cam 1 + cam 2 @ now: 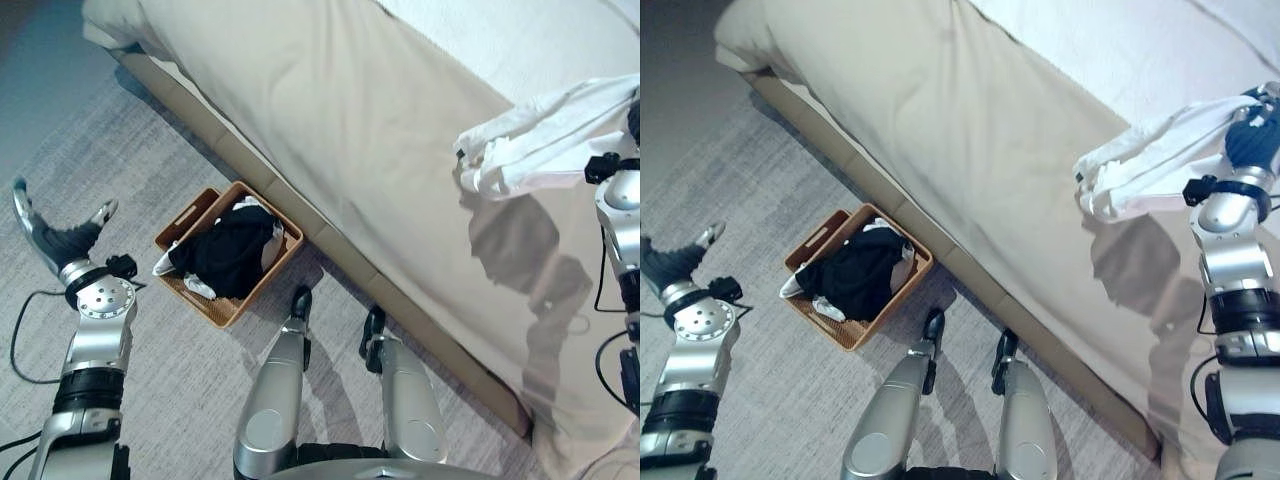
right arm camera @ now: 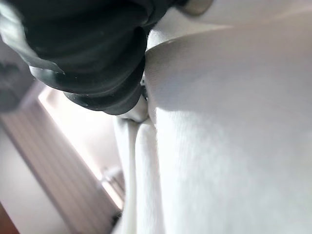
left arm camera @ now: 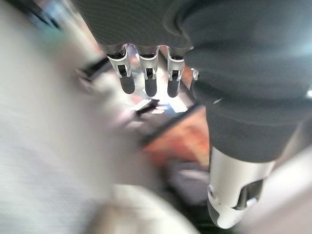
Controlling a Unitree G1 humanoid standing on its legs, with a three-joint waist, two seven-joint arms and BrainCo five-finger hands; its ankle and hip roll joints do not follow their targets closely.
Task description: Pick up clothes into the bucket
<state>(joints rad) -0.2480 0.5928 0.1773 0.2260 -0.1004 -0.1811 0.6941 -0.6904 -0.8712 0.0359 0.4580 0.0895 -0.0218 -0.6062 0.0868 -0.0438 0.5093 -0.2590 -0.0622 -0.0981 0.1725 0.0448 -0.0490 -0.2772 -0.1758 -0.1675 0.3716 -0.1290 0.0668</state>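
A brown woven basket (image 1: 268,285) stands on the carpet beside the bed, with black clothes (image 1: 228,258) and a bit of white cloth (image 1: 165,265) inside. My right hand (image 1: 1252,140) is raised over the bed, shut on a white garment (image 1: 1140,165) that hangs clear of the bedspread and casts a shadow on it. The same white garment (image 2: 234,146) lies right against that hand's dark cover (image 2: 87,44). My left hand (image 1: 60,238) hovers over the carpet to the left of the basket, open, its fingers (image 3: 146,78) straight and holding nothing.
A large bed (image 1: 350,120) with a beige spread runs diagonally across the upper right. Its low frame edge (image 1: 250,165) passes just behind the basket. Grey carpet (image 1: 150,380) covers the floor around the basket.
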